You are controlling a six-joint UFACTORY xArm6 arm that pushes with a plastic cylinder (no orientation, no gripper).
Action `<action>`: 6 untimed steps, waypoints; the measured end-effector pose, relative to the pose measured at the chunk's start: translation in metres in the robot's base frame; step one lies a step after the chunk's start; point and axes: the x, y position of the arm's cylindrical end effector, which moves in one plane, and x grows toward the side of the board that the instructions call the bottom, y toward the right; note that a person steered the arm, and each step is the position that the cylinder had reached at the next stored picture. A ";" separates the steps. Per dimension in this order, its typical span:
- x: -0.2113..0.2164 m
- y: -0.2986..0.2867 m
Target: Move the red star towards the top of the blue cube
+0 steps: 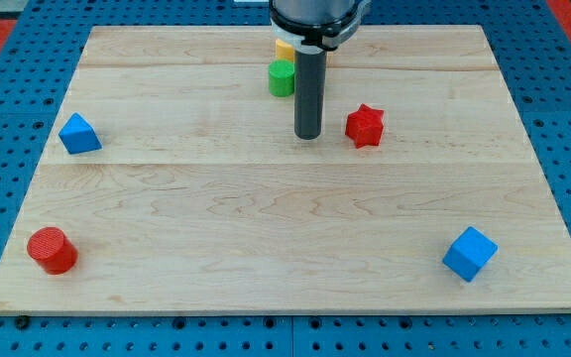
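The red star point(364, 125) lies on the wooden board point(266, 228), right of centre toward the view's top. The blue cube point(469, 254) sits near the board's bottom right corner, well below and to the right of the star. My tip point(308, 135) rests on the board just left of the red star, with a small gap between them. The rod rises straight up to the arm at the view's top.
A green cylinder point(282, 77) stands just up and left of the rod, with a yellow block point(284, 49) partly hidden behind it. A blue triangular block point(78, 134) is at the left edge. A red cylinder point(52, 249) sits at the bottom left.
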 end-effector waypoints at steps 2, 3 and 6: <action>-0.027 0.041; -0.049 0.041; 0.004 0.042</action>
